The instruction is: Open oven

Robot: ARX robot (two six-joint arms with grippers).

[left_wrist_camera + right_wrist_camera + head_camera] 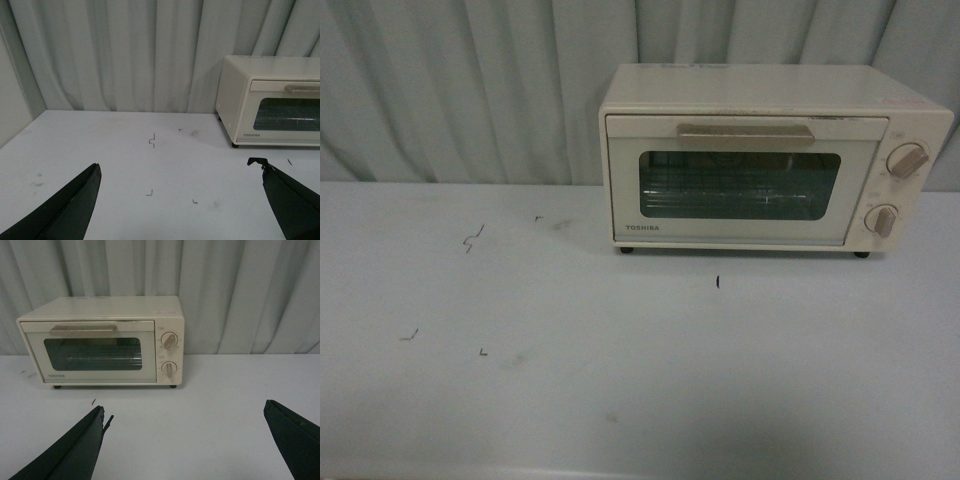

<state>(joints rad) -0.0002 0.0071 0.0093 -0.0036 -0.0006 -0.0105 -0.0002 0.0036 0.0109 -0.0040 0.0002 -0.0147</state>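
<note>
The cream-white TOSHIBA oven (760, 160) stands at the back right of the white table, its glass-windowed door closed and its beige bar handle (745, 135) at the top. Two pinkish knobs (907, 161) sit on its right side. A wire rack shows through the glass. The oven (272, 100) also appears at the edge of the left wrist view and the oven (102, 342) lies ahead in the right wrist view. My left gripper (177, 167) is open over bare table, well short of the oven. My right gripper (185, 412) is open too, nothing between its fingers. Neither arm shows in the front view.
A grey pleated curtain (470, 90) hangs right behind the table and the oven. Small dark marks (473, 238) dot the white tabletop (620, 380). A wall (12, 100) borders the table on the left side.
</note>
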